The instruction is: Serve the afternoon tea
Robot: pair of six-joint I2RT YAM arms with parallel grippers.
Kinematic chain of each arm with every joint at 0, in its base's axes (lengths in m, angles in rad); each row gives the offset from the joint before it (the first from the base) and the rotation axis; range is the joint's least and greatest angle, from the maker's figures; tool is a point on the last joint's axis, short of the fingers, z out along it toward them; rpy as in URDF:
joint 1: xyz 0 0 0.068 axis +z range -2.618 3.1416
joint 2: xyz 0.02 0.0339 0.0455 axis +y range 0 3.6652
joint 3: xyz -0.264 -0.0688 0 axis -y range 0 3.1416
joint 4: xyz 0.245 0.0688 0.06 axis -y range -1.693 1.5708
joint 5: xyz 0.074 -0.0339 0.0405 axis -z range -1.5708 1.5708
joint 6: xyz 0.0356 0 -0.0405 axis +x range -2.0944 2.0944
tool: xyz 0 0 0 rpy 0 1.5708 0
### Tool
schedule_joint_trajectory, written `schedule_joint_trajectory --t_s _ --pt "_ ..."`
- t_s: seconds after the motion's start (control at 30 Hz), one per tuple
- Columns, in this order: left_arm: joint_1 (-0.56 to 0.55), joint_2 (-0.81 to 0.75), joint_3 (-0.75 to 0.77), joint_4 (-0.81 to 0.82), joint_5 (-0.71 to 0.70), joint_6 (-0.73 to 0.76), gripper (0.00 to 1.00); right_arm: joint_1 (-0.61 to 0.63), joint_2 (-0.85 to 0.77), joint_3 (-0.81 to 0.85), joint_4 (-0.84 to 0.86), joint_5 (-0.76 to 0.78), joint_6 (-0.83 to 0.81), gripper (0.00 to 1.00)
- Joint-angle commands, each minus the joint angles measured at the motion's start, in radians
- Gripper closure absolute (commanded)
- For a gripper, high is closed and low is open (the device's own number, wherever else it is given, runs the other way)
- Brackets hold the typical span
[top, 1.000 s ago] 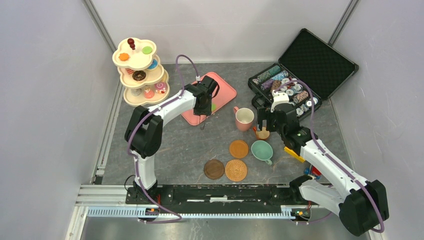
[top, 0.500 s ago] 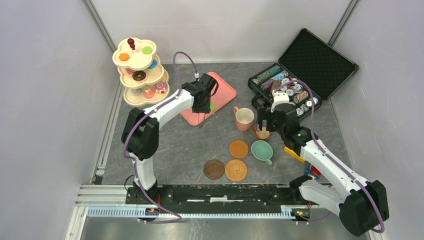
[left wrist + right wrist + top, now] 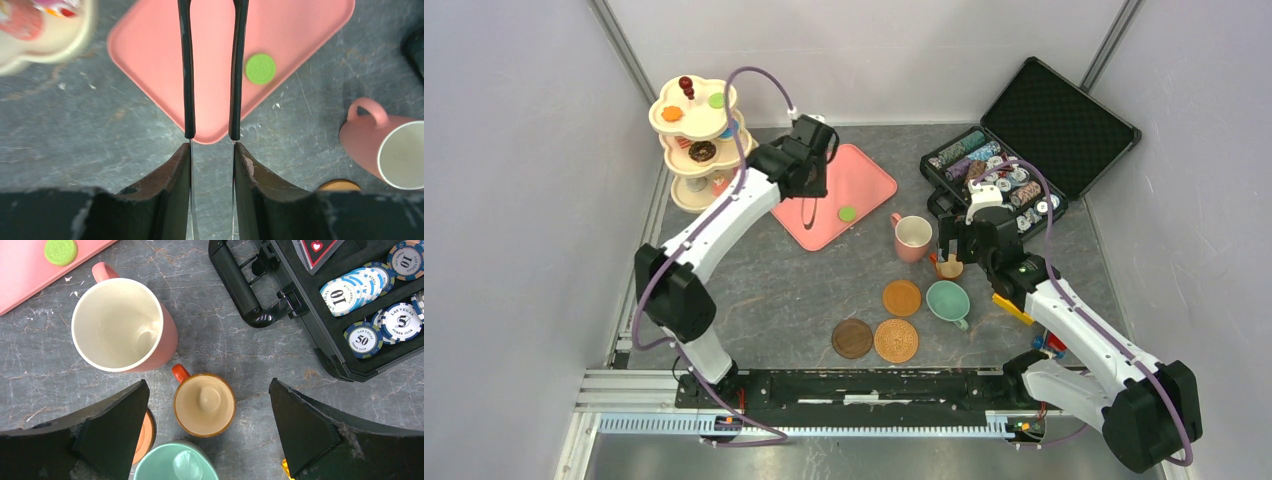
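My left gripper (image 3: 212, 150) is shut on thin tongs (image 3: 186, 75); their black tips stand apart with nothing between them, over the pink tray (image 3: 150, 55). A green round pastry (image 3: 260, 68) lies on the tray just right of the tongs. The cream three-tier stand (image 3: 696, 140) with a red knob, carrying several pastries, is at the back left, close to my left gripper (image 3: 809, 185). My right gripper (image 3: 208, 390) is open and hovers around the small brown cup (image 3: 204, 404). The pink cup (image 3: 120, 325) and the teal cup (image 3: 175, 462) stand beside it. Three round coasters (image 3: 902, 297) lie in front.
An open black case (image 3: 1014, 160) with striped poker chips stands at the back right, its handle near the brown cup. A yellow block (image 3: 1012, 308) lies under my right arm. Grey walls close in the left, back and right.
My left arm has swung back and left with the tongs, away from the green pastry and toward the stand. The right arm has not moved.
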Motion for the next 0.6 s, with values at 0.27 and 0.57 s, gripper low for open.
schedule_joint_trajectory --t_s 0.27,0.57 --pt "0.270 -0.211 0.141 -0.090 -0.010 0.140 0.82 0.004 0.000 0.017 0.032 -0.013 0.011 0.02" --pt "0.459 -0.196 0.215 -0.116 0.002 0.189 0.80 0.004 0.021 0.032 0.031 -0.018 0.013 0.02"
